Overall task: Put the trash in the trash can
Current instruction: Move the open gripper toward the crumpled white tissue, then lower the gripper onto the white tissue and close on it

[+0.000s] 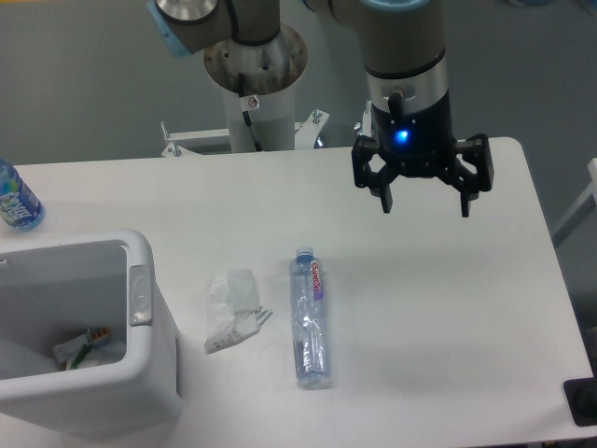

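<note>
While the clear bottle (310, 317) lies flat on the white table (448, 327), cap (304, 253) toward the robot base and long axis nearly front-to-back, beside the crumpled wrapper (231, 308) and near the trash can (140, 308), the gripper (425, 205) hangs spread open and seemingly empty, best closing across the bottle's width.
</note>
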Controlling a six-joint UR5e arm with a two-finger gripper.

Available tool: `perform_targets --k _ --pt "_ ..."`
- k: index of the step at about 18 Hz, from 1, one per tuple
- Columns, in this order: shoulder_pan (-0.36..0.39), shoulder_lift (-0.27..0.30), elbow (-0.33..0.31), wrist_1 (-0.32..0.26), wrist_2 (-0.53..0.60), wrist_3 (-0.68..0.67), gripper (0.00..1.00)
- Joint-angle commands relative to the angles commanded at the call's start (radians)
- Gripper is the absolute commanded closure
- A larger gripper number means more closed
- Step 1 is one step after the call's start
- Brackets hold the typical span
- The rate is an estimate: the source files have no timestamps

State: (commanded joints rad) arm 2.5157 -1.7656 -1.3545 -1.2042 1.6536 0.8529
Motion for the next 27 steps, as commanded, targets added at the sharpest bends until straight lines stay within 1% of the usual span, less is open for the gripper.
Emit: perform_targets --k 6,9,11,13,15,16,18,20,21,24,27 --pt "-0.003 0.0 0.0 0.005 -0.014 -0.014 0.0" --pt "-0.008 0.0 -0.003 0.008 -0.017 -0.092 0.0" --pt "-0.011 0.0 -0.018 0.011 -0.031 -0.142 0.0" --pt "-0.012 0.002 -0.043 0.012 -0.066 -0.153 0.0" --pt "-0.017 0.008 -0.072 0.031 -0.077 -0.155 0.0" --pt "-0.021 0.018 -0.096 0.047 -0.077 -0.156 0.0" --pt "-0.038 0.028 -0.144 0.104 -0.078 -0.178 0.0" --pt "-0.063 0.035 -0.179 0.156 -0.08 -0.274 0.0" --pt "-0.081 0.035 -0.192 0.176 -0.093 -0.294 0.0" --pt "-0.109 0.037 -0.247 0.183 -0.132 -0.291 0.0" --pt "-0.176 0.026 -0.313 0.184 -0.13 -0.29 0.0"
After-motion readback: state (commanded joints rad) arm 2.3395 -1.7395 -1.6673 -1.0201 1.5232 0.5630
